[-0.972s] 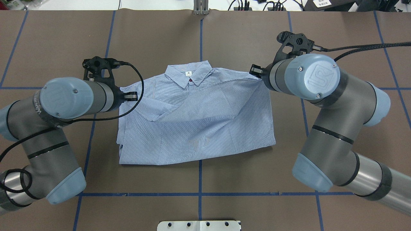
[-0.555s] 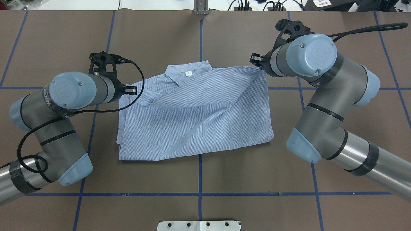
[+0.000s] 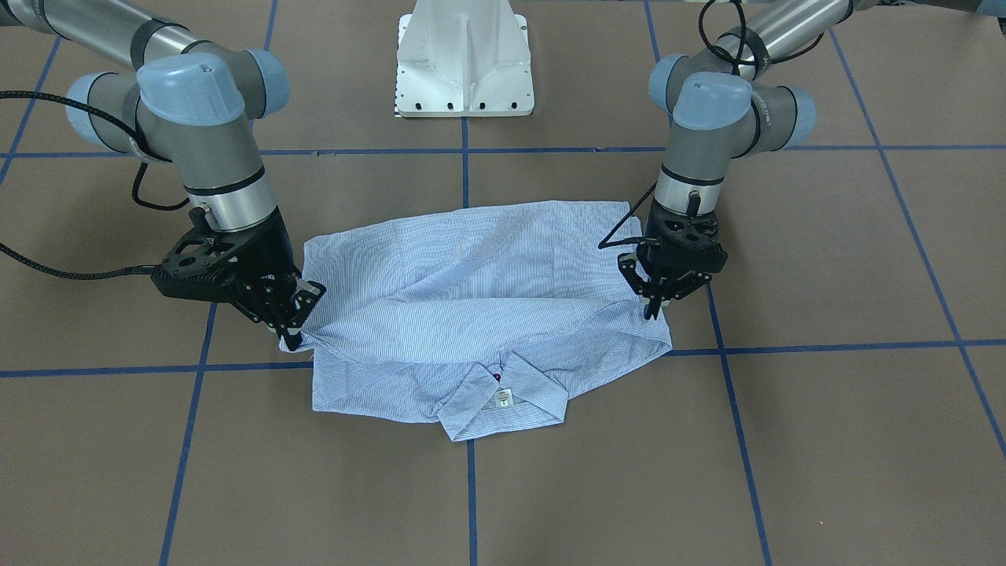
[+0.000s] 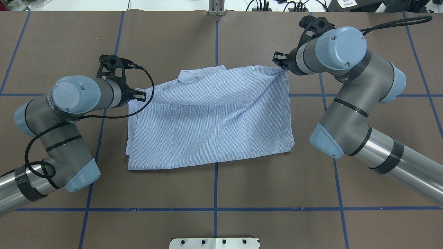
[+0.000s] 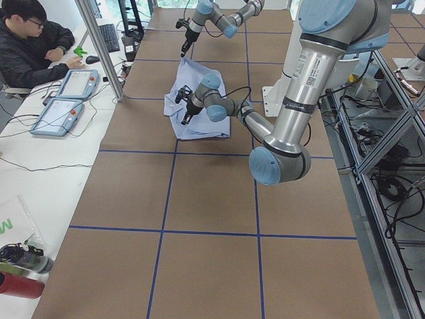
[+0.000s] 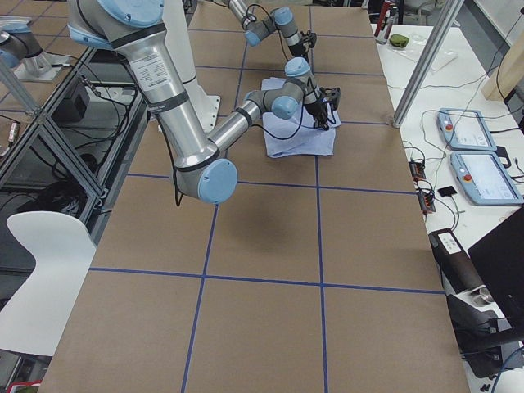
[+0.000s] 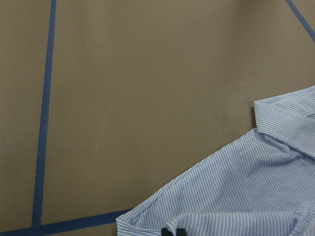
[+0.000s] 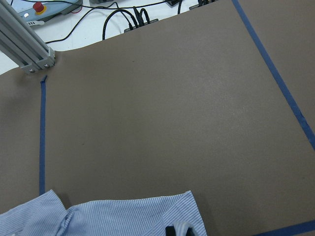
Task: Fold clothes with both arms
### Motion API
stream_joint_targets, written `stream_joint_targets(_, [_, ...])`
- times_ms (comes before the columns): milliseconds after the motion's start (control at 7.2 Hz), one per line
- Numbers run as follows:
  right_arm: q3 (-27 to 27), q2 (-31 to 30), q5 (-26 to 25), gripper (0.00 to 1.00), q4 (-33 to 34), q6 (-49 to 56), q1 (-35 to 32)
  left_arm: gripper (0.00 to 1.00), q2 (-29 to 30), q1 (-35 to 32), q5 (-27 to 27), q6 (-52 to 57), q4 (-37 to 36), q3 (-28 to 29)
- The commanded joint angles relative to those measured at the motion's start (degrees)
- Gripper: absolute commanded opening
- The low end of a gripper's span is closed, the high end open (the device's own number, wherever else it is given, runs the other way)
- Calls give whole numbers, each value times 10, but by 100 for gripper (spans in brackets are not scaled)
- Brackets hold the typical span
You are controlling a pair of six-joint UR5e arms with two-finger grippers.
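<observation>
The light blue striped shirt (image 4: 211, 117) lies in the middle of the brown table, its lower part lifted and drawn over the chest toward the collar (image 3: 503, 401). My left gripper (image 4: 140, 95) is shut on one corner of the lifted layer, low over the shirt's shoulder (image 3: 652, 310). My right gripper (image 4: 278, 61) is shut on the opposite corner (image 3: 291, 334). The front-facing view shows the collar and white neck label uncovered; from overhead the raised cloth hides most of the collar. Each wrist view has striped cloth at its fingertips (image 7: 172, 231) (image 8: 177, 229).
The white pedestal base (image 3: 464, 63) stands at the robot's side of the table. A metal post (image 4: 216, 8) and cables sit at the far edge. A person (image 5: 33, 46) sits at a side desk with teach pendants (image 5: 66, 100). Blue tape lines cross the brown surface.
Both grippers moved toward the table's far edge, carrying the shirt's lifted layer over the collar; the near hem slid a little the same way.
</observation>
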State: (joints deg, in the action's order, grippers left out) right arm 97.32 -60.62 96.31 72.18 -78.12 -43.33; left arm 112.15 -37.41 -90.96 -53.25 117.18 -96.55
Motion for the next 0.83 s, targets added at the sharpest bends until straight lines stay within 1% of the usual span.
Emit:
stream_joint_targets(0, [-32,32,2,0,-1,2,0,0,1,-17,-29,27,1,0])
stream_joint_targets(139, [-39,47,4,0,-2,1,-5,0,1,-40,-68,58,1,-2])
stream_joint_targets(416, [-39,66,40,0,-2,2,-36,0,2,-68,-90,66,1,-5])
stream_joint_targets(555, [-38,73,54,0,-2,2,-49,0,4,-83,-121,79,1,-6])
stream_joint_targets(694, [-39,74,57,0,-2,3,-53,0,6,-90,-130,85,0,-5])
